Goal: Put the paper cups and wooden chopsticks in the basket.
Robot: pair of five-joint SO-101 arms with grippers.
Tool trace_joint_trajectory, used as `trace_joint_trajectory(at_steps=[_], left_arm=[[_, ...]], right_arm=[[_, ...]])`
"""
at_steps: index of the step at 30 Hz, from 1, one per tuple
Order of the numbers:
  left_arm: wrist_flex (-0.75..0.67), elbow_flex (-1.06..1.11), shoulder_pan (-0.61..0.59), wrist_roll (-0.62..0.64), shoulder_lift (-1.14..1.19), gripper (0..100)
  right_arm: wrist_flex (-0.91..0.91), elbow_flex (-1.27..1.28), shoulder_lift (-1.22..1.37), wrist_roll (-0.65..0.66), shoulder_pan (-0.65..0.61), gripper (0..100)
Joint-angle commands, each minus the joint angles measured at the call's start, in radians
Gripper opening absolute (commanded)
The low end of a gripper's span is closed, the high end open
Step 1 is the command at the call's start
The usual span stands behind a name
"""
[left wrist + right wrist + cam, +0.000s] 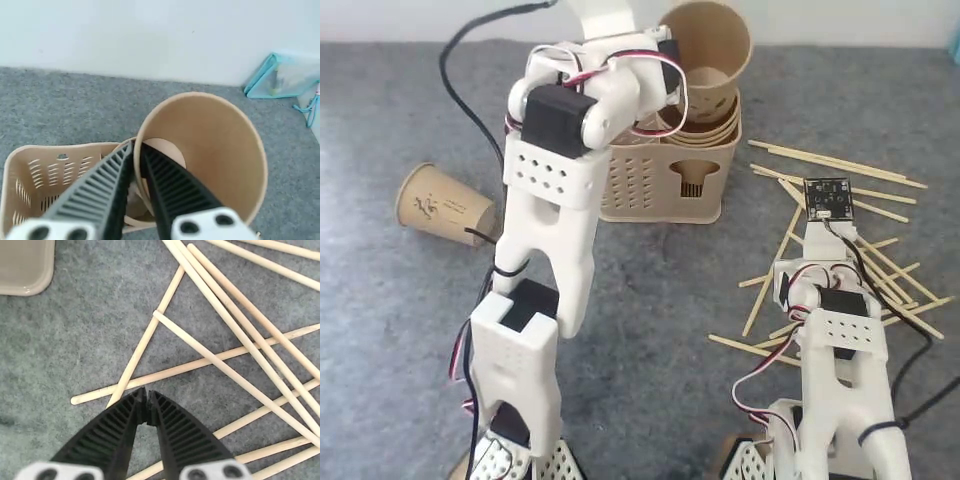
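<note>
While above basket (30,180), cup (215,150) in left gripper (136,147).

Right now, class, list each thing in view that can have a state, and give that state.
left hand: shut on the held cup
held cup: tilted, above the basket
basket: upright, holding nested cups
loose cup: on its side on the table
chopsticks: scattered flat on the table
right hand: shut, empty, above the chopsticks

paper cup (210,150): smooth matt brown paper | basket (650,190): smooth cream plastic | chopsticks (225,370): pale bare wood | table cover (660,300): rough grey cloth | arms (555,215): smooth white plastic, a bit shiny
</note>
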Motion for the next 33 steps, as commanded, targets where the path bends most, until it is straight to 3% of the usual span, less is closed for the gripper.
trace_joint_trajectory(at_steps=[1, 9, 12, 16, 19, 22, 26, 33], left_arm=[[-0.028, 0.002, 0.005, -0.011, 0.014, 1], [0.018, 0.001, -0.054, -0.015, 0.091, 1], [0.060, -0.004, -0.075, -0.081, 0.089, 3], [0.190, -0.070, -0.077, -0.137, 0.060, 19], [0.190, -0.085, -0.094, -0.140, 0.014, 31], [0.190, -0.085, -0.133, -0.140, -0.057, 35], [0.190, -0.077, -0.262, -0.140, -0.164, 35], [0.155, 0.182, -0.678, -0.141, -0.239, 35]], right_arm=[[-0.016, -0.005, -0.025, 0.014, 0.001, 0.8], [-0.016, -0.005, -0.025, 0.014, 0.001, 0.8], [-0.018, -0.005, -0.025, 0.014, 0.001, 0.8], [-0.018, -0.005, -0.025, 0.014, 0.001, 0.8], [-0.018, -0.005, -0.025, 0.014, 0.001, 0.8], [-0.018, -0.005, -0.025, 0.014, 0.001, 0.8], [-0.019, 0.002, -0.025, 0.014, 0.001, 0.8], [-0.019, 0.003, -0.027, 0.014, -0.001, 0.8]])
